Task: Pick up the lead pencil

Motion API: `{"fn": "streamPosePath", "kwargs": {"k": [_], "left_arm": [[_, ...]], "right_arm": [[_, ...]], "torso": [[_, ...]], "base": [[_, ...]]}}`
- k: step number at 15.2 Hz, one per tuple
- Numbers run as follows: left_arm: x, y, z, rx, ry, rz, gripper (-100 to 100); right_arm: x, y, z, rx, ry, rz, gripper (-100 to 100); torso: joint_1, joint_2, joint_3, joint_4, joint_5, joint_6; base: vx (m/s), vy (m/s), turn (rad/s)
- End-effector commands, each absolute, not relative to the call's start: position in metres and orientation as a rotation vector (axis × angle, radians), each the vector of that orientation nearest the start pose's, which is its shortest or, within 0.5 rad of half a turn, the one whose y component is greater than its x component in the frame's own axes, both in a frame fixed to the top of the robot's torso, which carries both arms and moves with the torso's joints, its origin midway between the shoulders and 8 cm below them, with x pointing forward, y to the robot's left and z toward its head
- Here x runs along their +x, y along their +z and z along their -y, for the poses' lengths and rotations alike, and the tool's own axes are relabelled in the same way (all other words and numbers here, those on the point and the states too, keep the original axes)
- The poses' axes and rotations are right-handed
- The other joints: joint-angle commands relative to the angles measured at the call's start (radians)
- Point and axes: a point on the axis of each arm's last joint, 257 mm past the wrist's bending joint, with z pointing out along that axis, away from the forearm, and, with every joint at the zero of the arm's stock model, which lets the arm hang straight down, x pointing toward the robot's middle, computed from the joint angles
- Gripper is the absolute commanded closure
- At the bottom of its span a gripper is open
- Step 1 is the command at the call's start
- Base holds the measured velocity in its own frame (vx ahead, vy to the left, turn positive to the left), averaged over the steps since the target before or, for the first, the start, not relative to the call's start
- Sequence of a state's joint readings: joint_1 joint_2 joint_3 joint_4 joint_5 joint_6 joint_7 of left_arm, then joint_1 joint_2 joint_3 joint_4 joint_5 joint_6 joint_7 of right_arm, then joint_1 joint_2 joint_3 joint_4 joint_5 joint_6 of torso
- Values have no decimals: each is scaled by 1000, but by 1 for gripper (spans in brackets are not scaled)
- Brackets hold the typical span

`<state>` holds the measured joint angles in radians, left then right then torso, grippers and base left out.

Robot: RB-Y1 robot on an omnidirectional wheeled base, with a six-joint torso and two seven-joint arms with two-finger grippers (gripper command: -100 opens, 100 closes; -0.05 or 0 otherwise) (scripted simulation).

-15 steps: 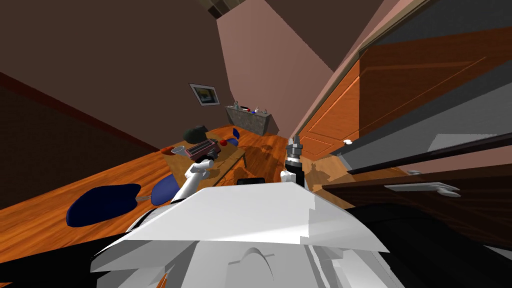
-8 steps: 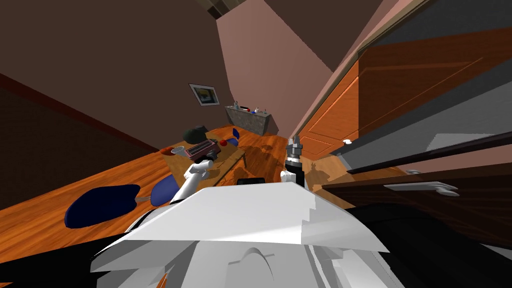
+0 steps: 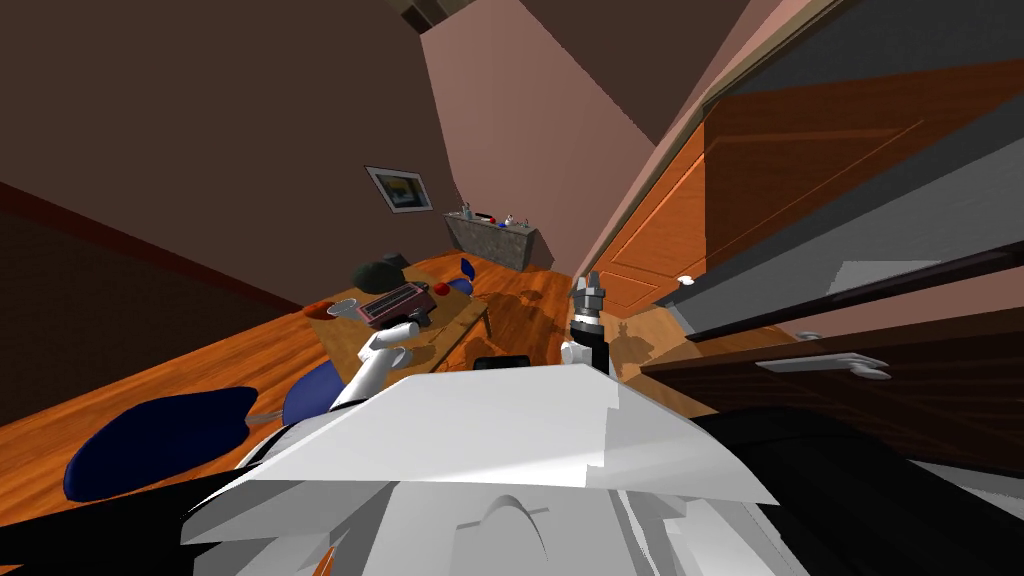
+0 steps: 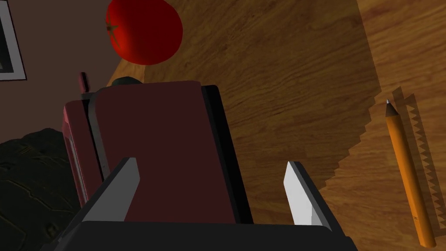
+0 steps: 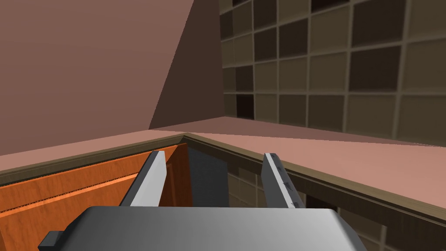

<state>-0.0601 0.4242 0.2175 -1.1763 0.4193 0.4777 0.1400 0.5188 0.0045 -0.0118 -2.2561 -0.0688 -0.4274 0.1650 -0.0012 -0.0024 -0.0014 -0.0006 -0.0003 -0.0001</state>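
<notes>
the left gripper (image 4: 211,167) hangs over the wooden bench (image 4: 283,65) with its fingers spread wide and nothing between them. under it sits a dark red boxy appliance (image 4: 161,144), which takes up most of the gap between the fingers. the orange pencil (image 4: 407,174) lies flat on the bench, outside the gripper on the far side from the appliance, apart from the nearest finger, its grey tip pointing away from the gripper body. a red tomato (image 4: 143,30) rests on the bench beyond the appliance, and a dark rough lump (image 4: 26,183) lies next to the appliance. the right gripper (image 3: 590,290) is held upright off to the bench's side, fingers apart and empty.
</notes>
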Motion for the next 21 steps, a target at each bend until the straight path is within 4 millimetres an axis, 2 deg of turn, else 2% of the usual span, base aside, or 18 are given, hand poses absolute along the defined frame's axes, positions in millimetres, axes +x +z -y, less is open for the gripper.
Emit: {"fn": "streamPosePath", "kwargs": {"k": [1,6,9,10,11,12,13,15,18,19,20,21], "left_arm": [[451,-424,-499,-2084,-691,-1221,-100],[417,-452,-513,-2265,-619,-1164,-100],[407,-460,-516,-2318,-594,-1150,-100],[397,-466,-518,-2368,-573,-1131,-100],[397,-466,-518,-2368,-573,-1131,-100],[387,-473,-520,-2418,-551,-1111,-100],[387,-473,-520,-2418,-551,-1111,-100],[367,-484,-524,-2513,-512,-1065,-100],[355,-490,-524,-2568,-485,-1043,-100],[345,-495,-525,-2617,-462,-1018,-100],[345,-495,-525,-2617,-462,-1018,-100],[334,-500,-525,-2665,-439,-992,-100]], "right_arm": [[356,-7,297,727,1150,-691,0],[356,-7,297,727,1150,-691,0],[356,-7,297,727,1150,-691,0],[356,-7,297,727,1150,-691,0],[356,-7,297,727,1150,-691,0],[356,-7,297,727,1150,-691,0],[356,-7,297,727,1150,-691,0],[356,-7,297,727,1150,-691,0],[356,-7,297,727,1150,-691,0],[356,-7,297,727,1150,-691,0],[356,-7,297,727,1150,-691,0],[356,-7,297,727,1150,-691,0]], "torso": [[0,0,0,0,0,0],[0,0,0,0,0,0],[0,0,0,0,0,0],[0,0,0,0,0,0],[0,0,0,0,0,0],[0,0,0,0,0,0],[0,0,0,0,0,0],[0,0,0,0,0,0],[0,0,0,0,0,0],[0,0,0,0,0,0],[0,0,0,0,0,0],[0,0,0,0,0,0]], "base": [[43,1,-62],[48,-4,-79],[42,3,-64],[40,7,-65],[37,6,-55],[40,3,-68],[37,0,-54],[46,-2,-103],[48,1,-65],[41,2,-64],[36,1,-55],[36,1,-76]]}}
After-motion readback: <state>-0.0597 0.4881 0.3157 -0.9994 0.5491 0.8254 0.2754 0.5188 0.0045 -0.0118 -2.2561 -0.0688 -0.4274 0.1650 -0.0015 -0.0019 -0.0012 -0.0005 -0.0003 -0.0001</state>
